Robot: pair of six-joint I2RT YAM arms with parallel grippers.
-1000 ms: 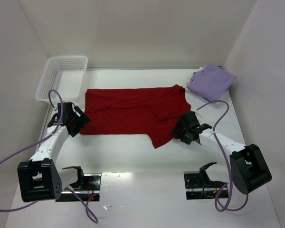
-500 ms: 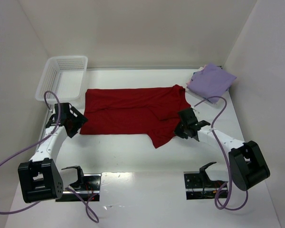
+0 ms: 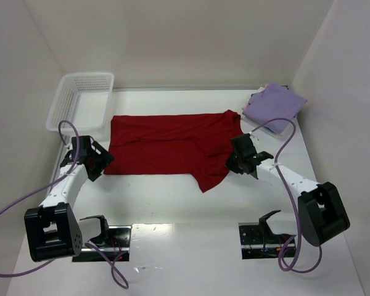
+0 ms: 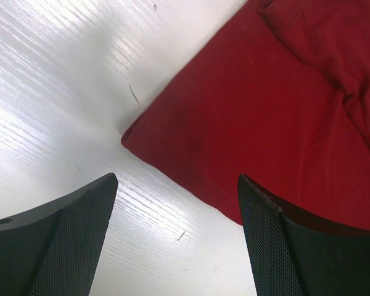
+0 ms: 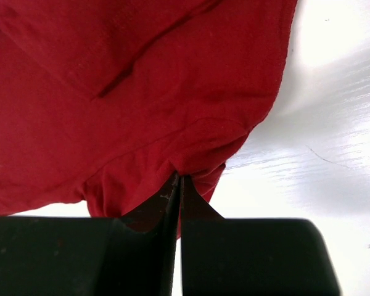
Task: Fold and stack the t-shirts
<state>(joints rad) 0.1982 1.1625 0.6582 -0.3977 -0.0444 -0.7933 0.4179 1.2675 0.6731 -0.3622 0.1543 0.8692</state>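
Observation:
A dark red t-shirt [image 3: 172, 145] lies spread across the middle of the table, partly folded. My right gripper [image 3: 237, 159] is shut on the red t-shirt's right edge; the wrist view shows cloth [image 5: 142, 105] bunched and pinched at the closed tips [image 5: 177, 180]. At the shirt's lower left corner [image 4: 131, 137] my left gripper [image 3: 102, 161] stands open, its fingers [image 4: 271, 234] just above the table and straddling bare surface and the hem. A folded lavender t-shirt [image 3: 273, 105] sits on a small pile at the back right, with a blue edge showing beneath it.
A white mesh basket [image 3: 81, 102] stands at the back left, close to the left arm. White walls enclose the table on three sides. Purple cables loop from both arms. Two black stands sit at the near edge.
The right gripper closed on the red shirt's right edge and drew slightly toward the back. The left gripper barely moved, staying open at the shirt's corner.

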